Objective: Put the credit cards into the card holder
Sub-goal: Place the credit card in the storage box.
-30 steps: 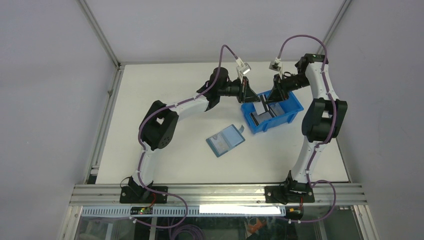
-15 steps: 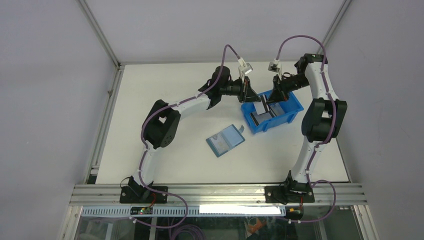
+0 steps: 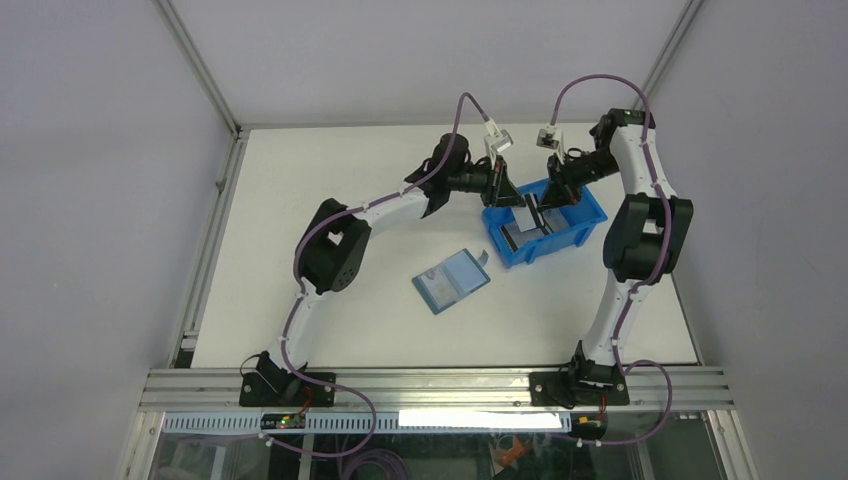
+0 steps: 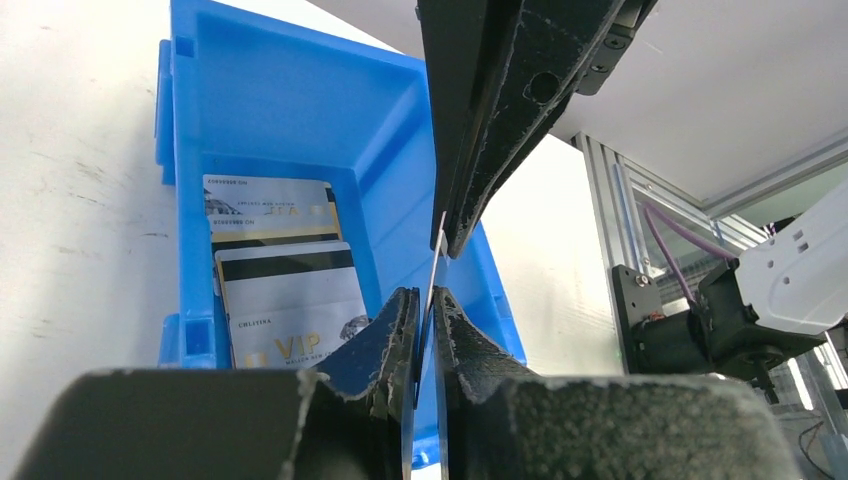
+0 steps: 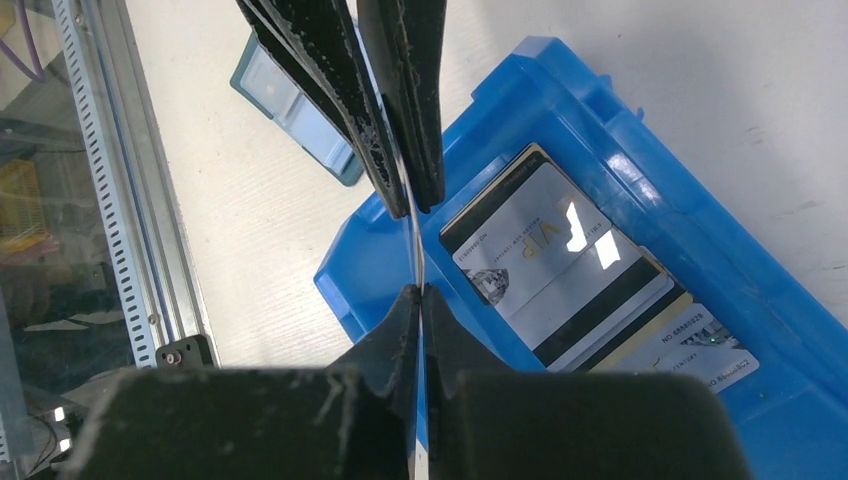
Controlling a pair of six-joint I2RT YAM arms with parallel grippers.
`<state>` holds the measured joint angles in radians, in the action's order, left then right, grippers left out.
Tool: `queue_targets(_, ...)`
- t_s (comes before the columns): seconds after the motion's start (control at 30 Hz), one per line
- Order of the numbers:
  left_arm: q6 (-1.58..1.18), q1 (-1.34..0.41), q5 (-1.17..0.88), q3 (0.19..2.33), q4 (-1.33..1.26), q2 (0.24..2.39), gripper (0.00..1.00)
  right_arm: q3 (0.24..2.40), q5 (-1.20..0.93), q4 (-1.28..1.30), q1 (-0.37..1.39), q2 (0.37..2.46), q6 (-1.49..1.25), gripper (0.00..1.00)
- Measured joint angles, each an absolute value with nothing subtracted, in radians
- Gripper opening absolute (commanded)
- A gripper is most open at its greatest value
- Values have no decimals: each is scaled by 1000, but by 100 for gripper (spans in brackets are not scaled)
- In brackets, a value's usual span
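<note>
A thin credit card (image 4: 437, 262) hangs edge-on over the blue bin (image 3: 572, 234), caught between both grippers. My right gripper (image 5: 420, 290) is shut on one edge of it. My left gripper (image 4: 427, 293) surrounds the opposite edge, its jaws a sliver apart with blue showing beside the card. In the top view the left gripper (image 3: 513, 194) and right gripper (image 3: 547, 196) meet tip to tip above the bin. More credit cards (image 4: 288, 300) lie flat on the bin floor. The teal card holder (image 3: 452, 281) lies open on the table, apart from both grippers.
The bin's walls (image 4: 290, 110) rise around the loose cards (image 5: 555, 270). The card holder (image 5: 295, 110) lies between the bin and the table's near edge. An aluminium rail (image 3: 430, 385) runs along that edge.
The right gripper has shut on the card. The left arm has stretched a little further right, and its jaws have eased slightly apart.
</note>
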<state>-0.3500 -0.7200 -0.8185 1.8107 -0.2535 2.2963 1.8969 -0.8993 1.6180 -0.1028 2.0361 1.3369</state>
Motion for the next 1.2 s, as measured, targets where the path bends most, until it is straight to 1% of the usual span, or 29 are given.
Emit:
queue_targets(0.33,-351,-721,-812,1833,-253,2331,19,1889,-878,1619,-108,2048,1344,0)
queue_targets(0.43,-352,-721,-810,1846,-243,2344,26,1879,-877,1617,-111,2051,1346,0)
queue_targets(0.5,-352,-722,-802,1851,-235,2350,29,1869,-878,1618,-114,2054,1345,0)
queue_targets(0.67,-353,-726,-777,1851,-225,2354,34,1867,-875,1619,-121,2061,1344,0)
queue_targets(0.83,-356,-726,-759,1851,-224,2354,37,1867,-875,1620,-126,2061,1341,0)
queue_targets(1.1,-368,-725,-734,1851,-224,2354,48,1867,-876,1620,-129,2061,1336,0)
queue_targets(1.2,-378,-725,-727,1851,-225,2354,50,1867,-876,1621,-131,2061,1334,0)
